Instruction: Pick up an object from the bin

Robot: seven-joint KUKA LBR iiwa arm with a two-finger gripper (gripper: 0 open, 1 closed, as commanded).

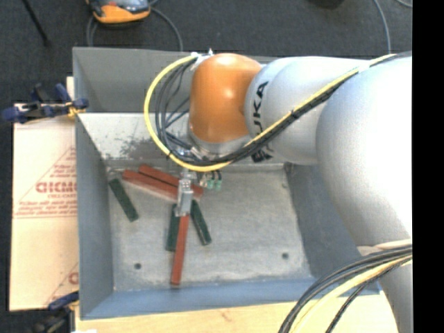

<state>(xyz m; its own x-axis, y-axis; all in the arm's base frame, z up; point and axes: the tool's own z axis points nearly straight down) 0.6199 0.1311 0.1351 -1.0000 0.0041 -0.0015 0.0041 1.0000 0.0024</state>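
My gripper (183, 203) hangs below the orange wrist cover, over the middle of the bin floor. Its tip is at the upper end of a long red stick (178, 254) that runs down toward the bin's front wall. A dark green stick (171, 230) lies along the red one's left side, and another green stick (200, 225) slants away on its right. Just behind the gripper, two red sticks (158, 180) lie side by side, slanting across the floor. I cannot see whether anything is between the gripper's tips.
One more dark green stick (123, 200) lies alone near the left wall. The arm covers the right rear of the bin. The bin walls slope inward on all sides.
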